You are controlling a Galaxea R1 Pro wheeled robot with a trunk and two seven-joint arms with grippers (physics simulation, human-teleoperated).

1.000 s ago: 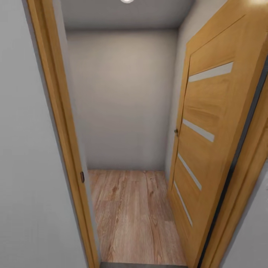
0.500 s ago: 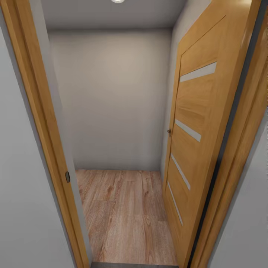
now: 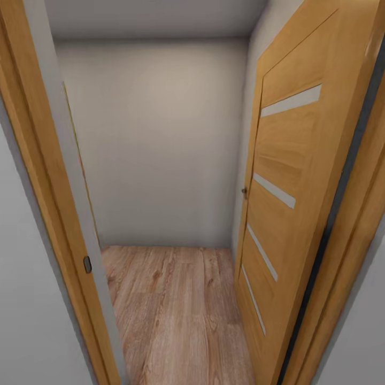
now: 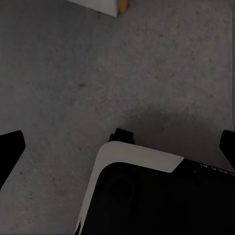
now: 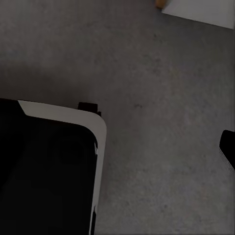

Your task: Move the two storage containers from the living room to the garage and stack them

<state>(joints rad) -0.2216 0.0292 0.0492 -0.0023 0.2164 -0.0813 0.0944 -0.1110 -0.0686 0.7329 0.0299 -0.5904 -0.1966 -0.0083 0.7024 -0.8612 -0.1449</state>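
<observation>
Left pincer [image 4: 117, 152] above mottled grey floor [image 4: 73, 73]

Doorway view: much cut off at the edges

The open wooden door [image 3: 291, 176] runs out past the top and bottom of the head view, and the door frame [image 3: 43, 214] opposite it is cropped the same way; the plank floor [image 3: 176, 310] beyond the frame is cut by the lower edge. A small dark fitting [image 3: 87, 264] on the frame is too small to identify. Over the grey concrete floor [image 4: 73, 88], the left tool's fingertips [image 4: 10, 149] are clipped to dark slivers, its body unseen. The right tool shows one fingertip [image 5: 227, 146] at the border. The robot's base [image 5: 49, 166] is cropped.
</observation>
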